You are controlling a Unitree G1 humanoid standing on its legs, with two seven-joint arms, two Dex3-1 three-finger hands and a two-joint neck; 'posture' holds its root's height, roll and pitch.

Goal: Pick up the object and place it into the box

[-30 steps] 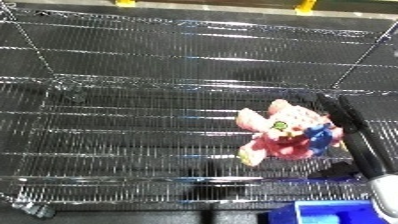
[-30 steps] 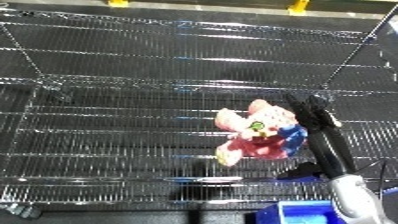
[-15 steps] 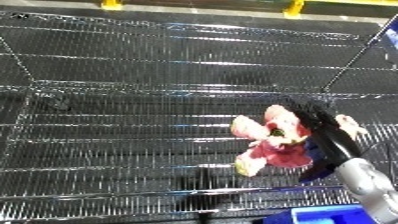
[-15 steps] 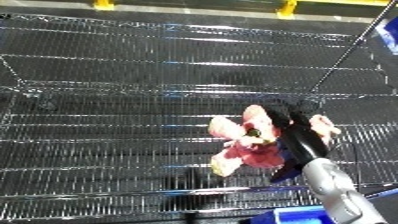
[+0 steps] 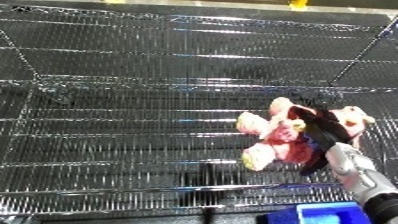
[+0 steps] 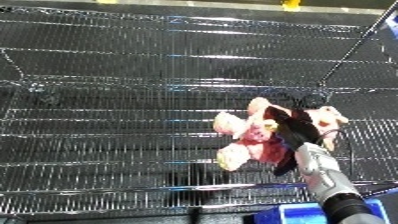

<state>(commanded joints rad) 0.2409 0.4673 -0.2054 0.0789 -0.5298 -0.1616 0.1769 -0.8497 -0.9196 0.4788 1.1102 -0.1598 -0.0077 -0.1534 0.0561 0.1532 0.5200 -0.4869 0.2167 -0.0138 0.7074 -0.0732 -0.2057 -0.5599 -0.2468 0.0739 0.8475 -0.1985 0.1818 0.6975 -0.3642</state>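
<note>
I have my right hand curled round the pink toy near the shelf's front right corner; next, lift toward the bin.

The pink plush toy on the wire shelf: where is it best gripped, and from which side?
Grip the pink plush toy around its middle, coming from the right, where the right hand already lies across it. Its limbs splay outward and would flop; the body is probably the bulkiest part for fingers to close around.
</note>
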